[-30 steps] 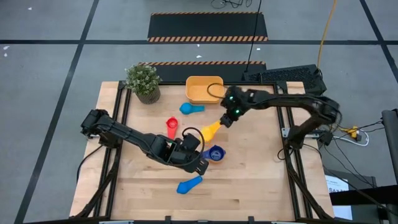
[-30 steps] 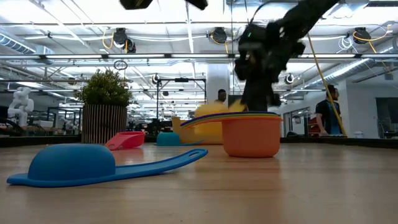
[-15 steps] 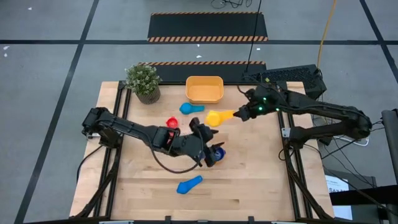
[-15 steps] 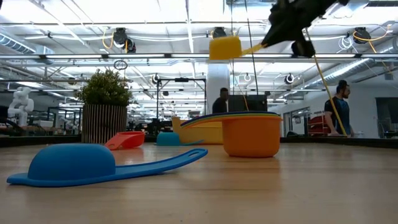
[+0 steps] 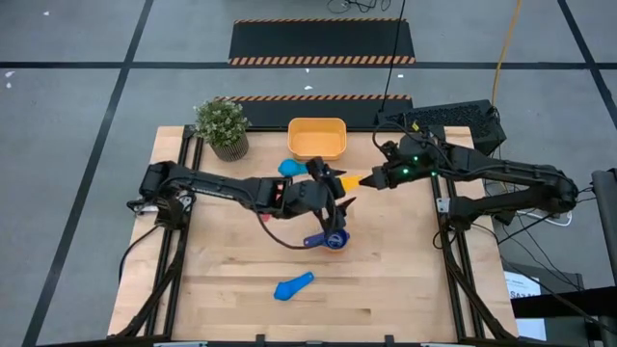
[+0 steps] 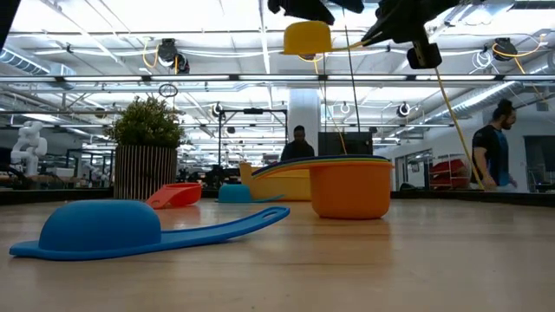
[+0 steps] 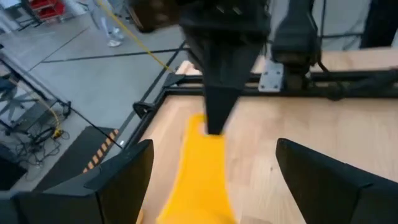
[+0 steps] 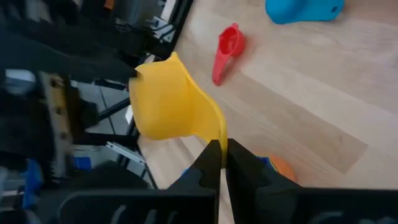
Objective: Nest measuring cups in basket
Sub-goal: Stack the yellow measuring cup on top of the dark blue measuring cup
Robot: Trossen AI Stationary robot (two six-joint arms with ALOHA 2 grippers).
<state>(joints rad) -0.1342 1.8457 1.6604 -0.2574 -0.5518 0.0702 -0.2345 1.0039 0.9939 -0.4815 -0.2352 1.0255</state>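
Note:
My right gripper (image 5: pixel 369 179) is shut on a yellow measuring cup (image 6: pixel 308 39), which it holds high above the table. My left gripper (image 5: pixel 339 185) is open. Its two fingers stand on either side of that cup (image 7: pixel 199 180), and I see no touch. A stack of nested cups (image 5: pixel 334 239) rests on the table with an orange cup (image 6: pixel 351 186) outermost. One light blue cup (image 5: pixel 294 285) lies upside down on its rim near the front, and another (image 5: pixel 287 167) lies by the basket (image 5: pixel 316 138). A red cup (image 8: pixel 229 46) lies on the table. My right gripper pinches the free end of the yellow cup's flat handle (image 8: pixel 216 134) between its two fingers. The fingers come roughly level from the table's right side, in line with the handle. The cup is lifted clear of everything, its bowl (image 8: pixel 165 99) pointing away toward the left arm.
A small potted plant (image 5: pixel 222 126) stands at the far left corner, left of the basket. The left arm (image 5: pixel 222 188) lies across the table's middle, over the red cup's place. Bare wood shows along the near edge and at the right.
My right gripper has lifted the yellow cup up out of the stack and drawn it toward the table's right. My left gripper has opened beside the stack, rolled about, and gone up and toward the far edge until its fingers flank the raised yellow cup.

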